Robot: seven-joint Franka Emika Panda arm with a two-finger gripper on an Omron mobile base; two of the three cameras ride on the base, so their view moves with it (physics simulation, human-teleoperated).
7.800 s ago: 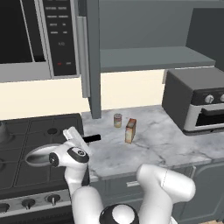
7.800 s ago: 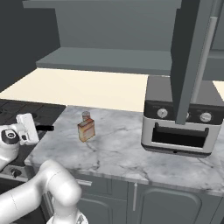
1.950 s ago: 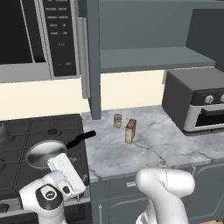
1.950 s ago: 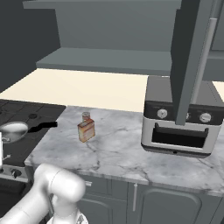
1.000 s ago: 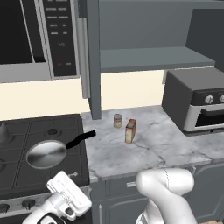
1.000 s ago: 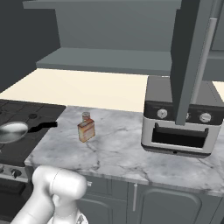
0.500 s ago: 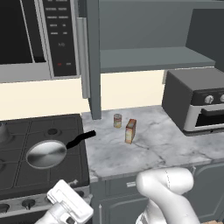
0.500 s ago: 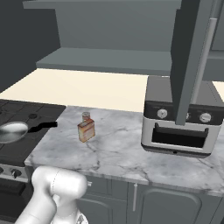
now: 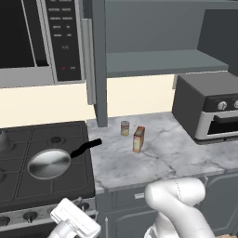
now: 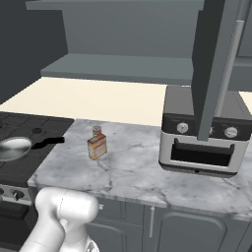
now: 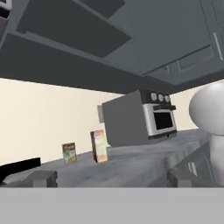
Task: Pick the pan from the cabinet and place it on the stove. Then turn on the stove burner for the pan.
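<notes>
The steel pan (image 9: 48,163) lies flat on the front right grate of the black stove (image 9: 18,186), its black handle pointing right toward the marble counter. From the right base camera the pan (image 10: 13,147) appears at the left edge. My white hand (image 9: 74,223) hangs low in front of the stove's steel knob strip (image 9: 30,215), below and right of the pan. In the hand view my gripper (image 11: 113,180) is open, its fingertips (image 11: 43,178) wide apart with nothing between them, and it looks across the counter. The grey cabinet (image 9: 158,62) stands open, its shelf bare.
A small can (image 9: 124,128) and a box (image 9: 138,139) stand on the marble counter (image 9: 158,158) right of the stove. A dark toaster oven (image 9: 209,111) sits at the far right. The microwave (image 9: 37,37) hangs above the stove. The open cabinet door (image 10: 216,69) juts out overhead.
My hand has let go of the pan and sunk from beside it to low in front of the knob strip. The pan stays put on the grate.
</notes>
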